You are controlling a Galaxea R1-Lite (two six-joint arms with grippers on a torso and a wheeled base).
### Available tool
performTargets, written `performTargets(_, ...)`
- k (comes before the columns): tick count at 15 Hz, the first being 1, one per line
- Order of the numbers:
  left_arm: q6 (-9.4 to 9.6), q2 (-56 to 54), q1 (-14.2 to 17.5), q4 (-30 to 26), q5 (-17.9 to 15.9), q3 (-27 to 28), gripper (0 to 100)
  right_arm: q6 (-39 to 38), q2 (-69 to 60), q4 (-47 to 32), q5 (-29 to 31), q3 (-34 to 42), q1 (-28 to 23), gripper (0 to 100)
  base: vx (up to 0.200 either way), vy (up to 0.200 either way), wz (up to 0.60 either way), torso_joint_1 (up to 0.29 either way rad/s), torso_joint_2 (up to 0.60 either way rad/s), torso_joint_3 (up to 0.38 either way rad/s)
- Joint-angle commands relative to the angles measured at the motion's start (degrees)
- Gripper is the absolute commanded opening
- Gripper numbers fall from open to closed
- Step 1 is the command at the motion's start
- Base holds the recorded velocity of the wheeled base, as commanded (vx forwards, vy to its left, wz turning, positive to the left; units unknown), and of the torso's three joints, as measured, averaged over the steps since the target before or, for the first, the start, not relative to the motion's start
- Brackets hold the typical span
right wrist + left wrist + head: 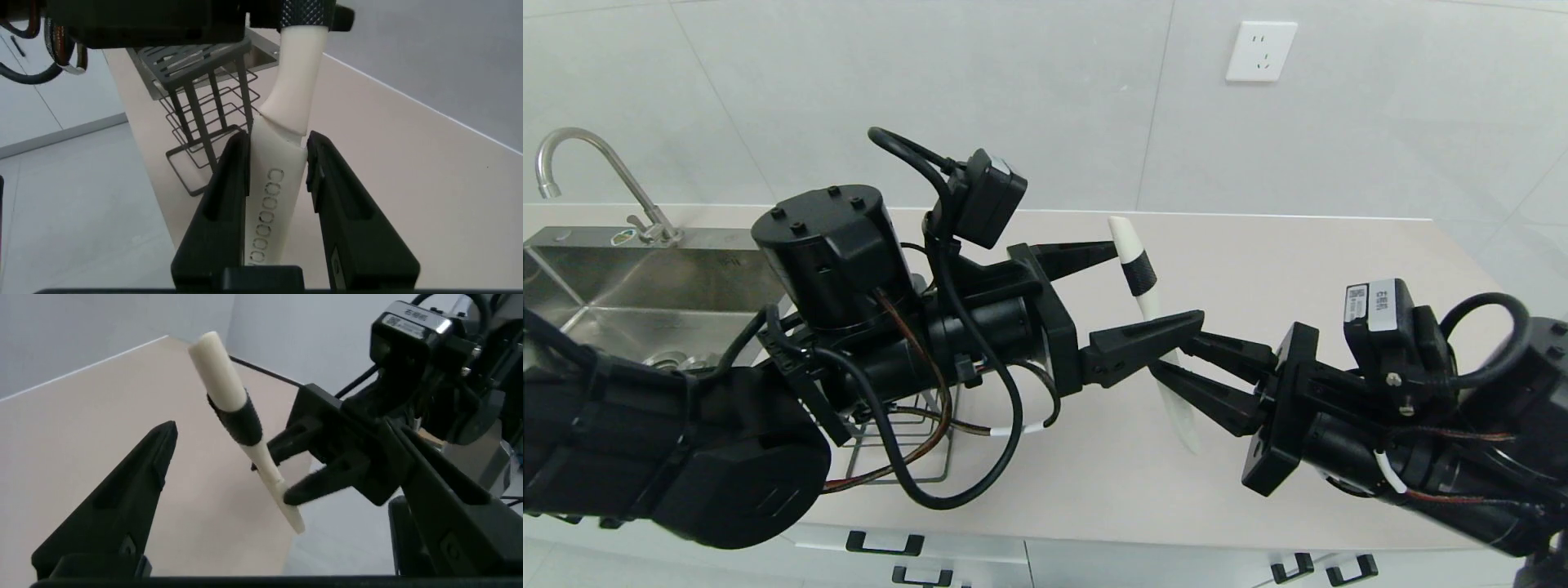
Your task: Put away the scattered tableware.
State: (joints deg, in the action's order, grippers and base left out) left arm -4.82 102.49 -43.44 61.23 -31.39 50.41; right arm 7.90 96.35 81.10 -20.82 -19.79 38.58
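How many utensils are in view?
1. The utensil is held over the counter by the right gripper, its handle inside the open left gripper. Others may be hidden in the rack.

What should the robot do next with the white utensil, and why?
Probably close the left gripper on the utensil at its black band. Its jaws stand open on either side of the handle, while the right gripper is shut on the blade end, so it looks like a handover.

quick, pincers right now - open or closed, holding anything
Left pincer: open, its fingers either side of the white utensil, not gripping it.
Right pincer: closed on the white utensil.
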Motion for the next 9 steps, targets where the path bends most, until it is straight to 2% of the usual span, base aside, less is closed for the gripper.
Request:
performTargets(1,-0.11,2.10,0.02,0.20,1.51,2.06,100,0.01,-0.11,0.02,-0.01,-0.17,0.18,0,0.000,0.000,0.00,0.000,0.00,0.000)
performTargets(3,-0.63,3.60,-0.33,2.31,1.60,3.73,100,-0.17,-0.20,0.11,-0.01,-0.17,0.18,0,0.000,0.000,0.00,0.000,0.00,0.000)
performTargets(6,-4.50,3.77,-1.92,6.18,1.68,3.38,100,-0.25,-0.47,1.25,-0.01,-0.17,0.18,0,0.000,0.000,0.00,0.000,0.00,0.000)
performTargets(9,-5.03,4.65,-2.53,7.06,1.68,3.12,100,-0.96,-0.64,1.95,-0.01,-0.34,0.18,0,0.000,0.000,0.00,0.000,0.00,0.000)
